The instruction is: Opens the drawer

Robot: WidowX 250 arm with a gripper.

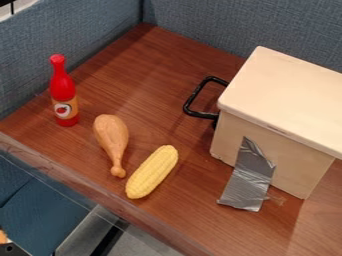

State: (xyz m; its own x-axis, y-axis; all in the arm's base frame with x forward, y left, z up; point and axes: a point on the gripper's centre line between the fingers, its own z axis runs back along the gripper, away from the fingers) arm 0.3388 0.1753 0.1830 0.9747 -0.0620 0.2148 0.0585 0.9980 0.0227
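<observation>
Tabletop (163, 52): wood-grained, bounded by blue partitions (227, 22) along its left and far edges; it bears all items listed.

Drawer box (287, 95): pale, lidded, upright toward the right edge. The drawer sits in the end turned to the left edge. Its front faces away from view; no extended drawer is noted, so it is judged shut.

Silver tape (250, 177): runs from the box's near side down onto the tabletop, presumably to anchor it.

Red bottle (63, 90): upright near the left edge.

Toy drumstick (112, 137): lying between bottle and box.

Toy corn (152, 171): lying just beside the drumstick, toward the near edge.

Black handle (194, 100): projects from the drawer end of the box, a loop with an open gap behind its bar.

Tool: whether apart, together or clamped cannot be told.

Step in hand: judged to be the start, with the approach to the handle due. The next move requires the tool to hook or grip the bar, then draw straight out toward the left edge. Risks: slipping off the bar, dragging the box against its tape, or nudging the drumstick on a long pull.
</observation>
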